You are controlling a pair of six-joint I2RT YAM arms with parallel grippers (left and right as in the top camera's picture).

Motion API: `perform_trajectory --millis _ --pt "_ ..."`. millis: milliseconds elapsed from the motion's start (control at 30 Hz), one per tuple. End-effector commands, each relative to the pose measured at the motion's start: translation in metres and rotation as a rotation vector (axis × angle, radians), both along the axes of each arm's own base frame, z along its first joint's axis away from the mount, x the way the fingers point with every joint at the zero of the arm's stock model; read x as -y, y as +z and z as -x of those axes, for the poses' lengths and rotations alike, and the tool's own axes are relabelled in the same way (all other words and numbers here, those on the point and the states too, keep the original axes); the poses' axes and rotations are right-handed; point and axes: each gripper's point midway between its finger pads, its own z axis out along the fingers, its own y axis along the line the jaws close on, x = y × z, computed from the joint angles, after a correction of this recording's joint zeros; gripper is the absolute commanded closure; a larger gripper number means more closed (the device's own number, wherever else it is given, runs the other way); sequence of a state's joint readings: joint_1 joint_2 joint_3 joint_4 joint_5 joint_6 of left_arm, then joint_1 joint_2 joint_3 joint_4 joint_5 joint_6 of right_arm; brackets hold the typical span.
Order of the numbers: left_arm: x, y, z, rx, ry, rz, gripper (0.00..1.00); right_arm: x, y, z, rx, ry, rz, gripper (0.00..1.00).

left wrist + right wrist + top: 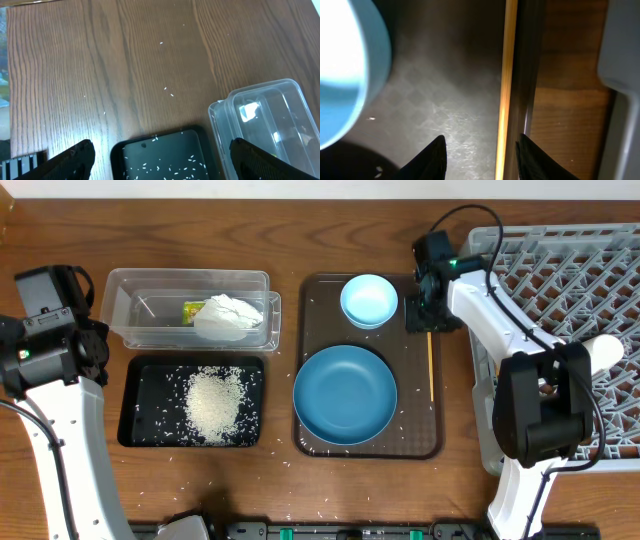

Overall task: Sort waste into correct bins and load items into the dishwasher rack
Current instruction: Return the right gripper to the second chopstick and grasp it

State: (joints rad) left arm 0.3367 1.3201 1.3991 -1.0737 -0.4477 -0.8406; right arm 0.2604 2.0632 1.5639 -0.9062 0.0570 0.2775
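Overhead: clear tub [125, 290] holds tissue [228, 315] and wrapper [193, 309]. Rice [213, 402] is heaped in black tray [135, 430]. Dark-blue bowl [345, 394], light-blue bowl [369, 300] and chopstick [431, 370] lie on brown tray [420, 442].
Left wrist: left gripper [161, 150] spread, empty (above black tray's corner).
Right wrist: right gripper [480, 145] spread, chopstick between its fingers.

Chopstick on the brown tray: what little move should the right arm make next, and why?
Probably lower the right end effector and close on the thin wooden chopstick: it is open and straddles the stick, which lies along the dark brown tray edge, near the grey lattice rack.
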Motion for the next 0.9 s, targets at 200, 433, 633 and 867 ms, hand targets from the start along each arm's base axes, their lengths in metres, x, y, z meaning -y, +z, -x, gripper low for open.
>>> perform_trajectory --millis 200,433,633,867 --pt "-0.002 0.001 0.001 -0.002 0.009 -0.007 0.11 0.006 -0.012 0.006 0.006 0.007 0.023 0.56" --pt "-0.002 0.001 0.001 -0.002 0.009 -0.007 0.11 0.006 -0.017 0.008 0.003 0.009 0.019 0.56" --pt "-0.002 0.001 0.001 -0.002 0.009 -0.007 0.11 0.005 -0.02 0.009 0.003 0.011 0.019 0.56" --pt "-0.002 0.001 0.001 -0.002 0.009 -0.007 0.11 0.005 -0.025 0.012 -0.001 0.012 0.017 0.57"
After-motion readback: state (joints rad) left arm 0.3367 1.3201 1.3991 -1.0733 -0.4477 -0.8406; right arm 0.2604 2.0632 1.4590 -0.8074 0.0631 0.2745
